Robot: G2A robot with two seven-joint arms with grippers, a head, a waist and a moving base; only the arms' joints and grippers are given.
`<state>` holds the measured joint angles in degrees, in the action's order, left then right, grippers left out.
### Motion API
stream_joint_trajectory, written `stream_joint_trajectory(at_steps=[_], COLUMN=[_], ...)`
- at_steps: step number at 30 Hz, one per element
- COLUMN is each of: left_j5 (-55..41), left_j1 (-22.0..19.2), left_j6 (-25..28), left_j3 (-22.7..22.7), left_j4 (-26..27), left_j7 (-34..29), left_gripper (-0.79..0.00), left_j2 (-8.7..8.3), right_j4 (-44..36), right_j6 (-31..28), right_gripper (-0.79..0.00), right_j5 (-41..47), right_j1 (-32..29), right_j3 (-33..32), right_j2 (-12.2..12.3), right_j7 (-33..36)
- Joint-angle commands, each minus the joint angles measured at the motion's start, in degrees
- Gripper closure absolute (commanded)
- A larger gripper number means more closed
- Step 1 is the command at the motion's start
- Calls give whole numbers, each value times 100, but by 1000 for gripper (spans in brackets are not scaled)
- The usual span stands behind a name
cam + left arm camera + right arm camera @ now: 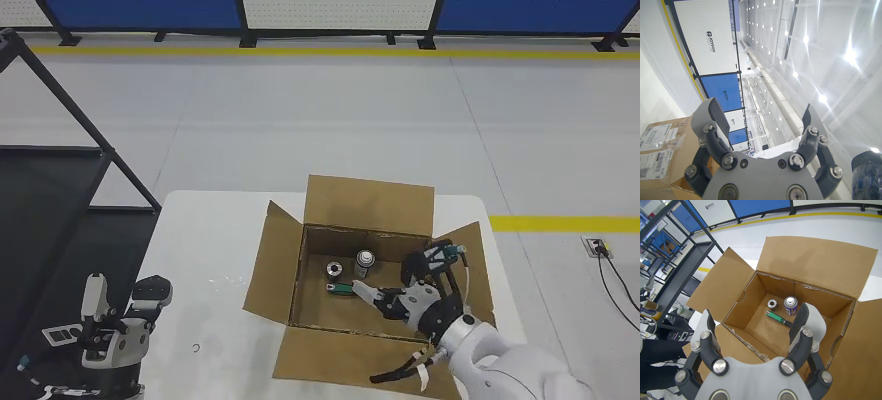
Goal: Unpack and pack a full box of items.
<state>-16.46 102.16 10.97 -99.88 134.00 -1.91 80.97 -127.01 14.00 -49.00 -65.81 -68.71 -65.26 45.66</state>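
- Your cardboard box [370, 203] sits open on the white table [220, 260], with all four flaps folded outward.
- Three items are on the box floor, toward the far side:
  - a short metal cylinder [773, 304] with a bore in its top, standing on end;
  - a spray can [790, 306] with a purple label, upright, just beside the cylinder and apart from it;
  - a green-handled tool [777, 317] lying flat in front of those two. Its working end is hidden behind one finger, so it is possibly a scraper.
- Right gripper [755, 321]: you have it above the box's near wall, pointing about level over the opening.
  - The jaws are spread wide with nothing between them.
  - In the right wrist view all three items lie beyond the fingertips [800, 317], down on the box floor.
  - In the top view the fingertips sit just beside the tool's dark end. Whether they touch it cannot be told.
- Left gripper [761, 113]: it is parked off the table's left edge, well apart from the box opening.
  - It points up toward the ceiling lights.
  - The jaws are wide apart and hold nothing.
  - A labelled cardboard surface [662, 151] shows beside one of its fingers.
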Motion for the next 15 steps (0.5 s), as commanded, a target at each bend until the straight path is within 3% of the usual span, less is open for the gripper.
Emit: stream_joint_trajectory(at_steps=[1,10,15], left_j5=[-16,-128,-128], left_j1=[-44,-196,-196], left_j6=[-48,-273,-273], left_j3=[-26,-98,-98], left_j4=[-3,65,65], left_j7=[51,330,330], left_gripper=[-785,-785,-785], left_j2=[0,7,7], right_j4=[373,2396,2513], right_j6=[122,945,997], right_gripper=[-785,-785,-785], right_j5=[16,154,205], right_j1=[425,1901,1994], right_j3=[305,1383,1447], right_j2=[-56,-419,-452], right_j7=[133,155,174])
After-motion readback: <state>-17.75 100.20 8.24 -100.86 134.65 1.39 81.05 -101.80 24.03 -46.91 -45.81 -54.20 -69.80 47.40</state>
